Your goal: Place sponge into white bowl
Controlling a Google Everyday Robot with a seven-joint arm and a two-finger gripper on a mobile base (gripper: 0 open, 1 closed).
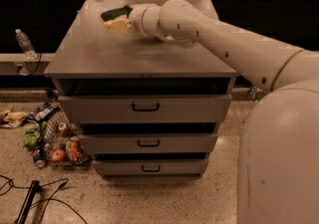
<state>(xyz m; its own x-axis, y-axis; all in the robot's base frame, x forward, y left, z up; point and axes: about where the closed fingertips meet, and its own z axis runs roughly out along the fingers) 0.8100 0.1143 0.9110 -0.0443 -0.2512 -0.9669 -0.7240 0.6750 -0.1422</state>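
Note:
The sponge (116,19), pale yellow with a dark green layer on top, is held in the air over the far left part of the grey cabinet top (139,54). My gripper (124,20) is shut on the sponge, at the end of the white arm (209,34) that reaches in from the right. The white bowl is out of view; the arm may hide it.
The grey cabinet has several drawers with dark handles (145,107). A water bottle (24,44) stands on a ledge at the left. A basket of fruit and cans (57,143) and loose wrappers lie on the floor at the left. Cables (35,198) lie at bottom left.

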